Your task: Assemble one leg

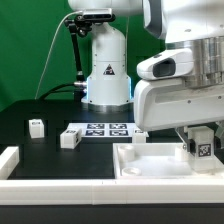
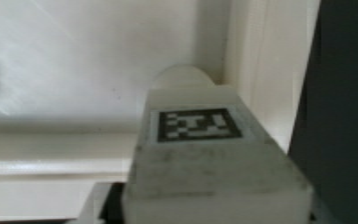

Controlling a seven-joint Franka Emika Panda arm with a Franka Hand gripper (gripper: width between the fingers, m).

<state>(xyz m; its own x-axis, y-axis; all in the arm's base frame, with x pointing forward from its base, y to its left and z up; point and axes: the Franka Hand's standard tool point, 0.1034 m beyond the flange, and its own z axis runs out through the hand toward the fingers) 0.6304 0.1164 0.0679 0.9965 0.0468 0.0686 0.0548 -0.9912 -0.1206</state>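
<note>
The small white plastic block-like leg [image 1: 203, 148] bears a square tag [image 2: 197, 125]: a blocky black-and-white pattern in a black border, set on the white face. Two more small white block-like legs, each [image 1: 36, 126] with a dark mark on it, stand out against the matt black counter [image 1: 40, 150]. The large white tray-like panel with its raised rim [image 1: 150, 165] is plain white throughout. The marker board [image 1: 105, 129] is thin, flat and white, with two rows of black-and-white square tags. The backdrop [image 1: 30, 50] is green. The rounded robot base [image 1: 105, 50] is white with a small black triangular emblem.
</note>
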